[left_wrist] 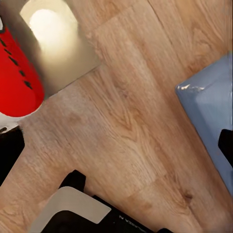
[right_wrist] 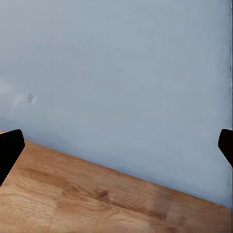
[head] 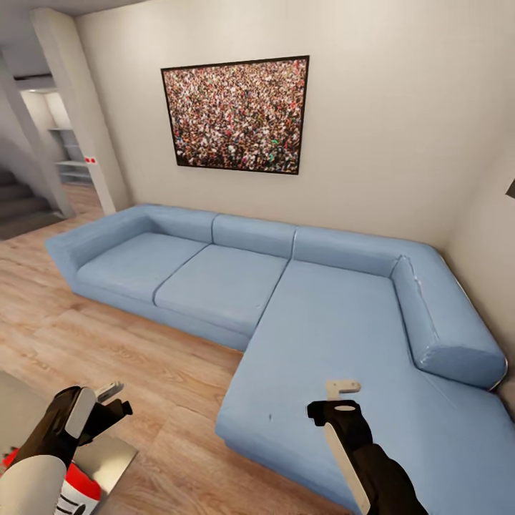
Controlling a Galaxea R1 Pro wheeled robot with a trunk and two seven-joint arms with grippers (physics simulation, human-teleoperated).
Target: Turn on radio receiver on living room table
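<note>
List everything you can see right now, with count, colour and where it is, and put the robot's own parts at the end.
radio receiver: one, glossy red with a white striped panel, on the table at the head view's lower left, partly behind the left arm
table: one, grey reflective top, lower left corner, only a corner showing
sofa: one, light blue, L-shaped, along the back wall and down the right side
photograph: one, black-framed crowd picture, on the beige wall above the sofa
floor: light wood planks, between table and sofa
stairs: grey, far left beyond the doorway
left gripper: one, black and white, above the table's edge, open
right gripper: one, black and white, over the sofa's front edge, open
</note>
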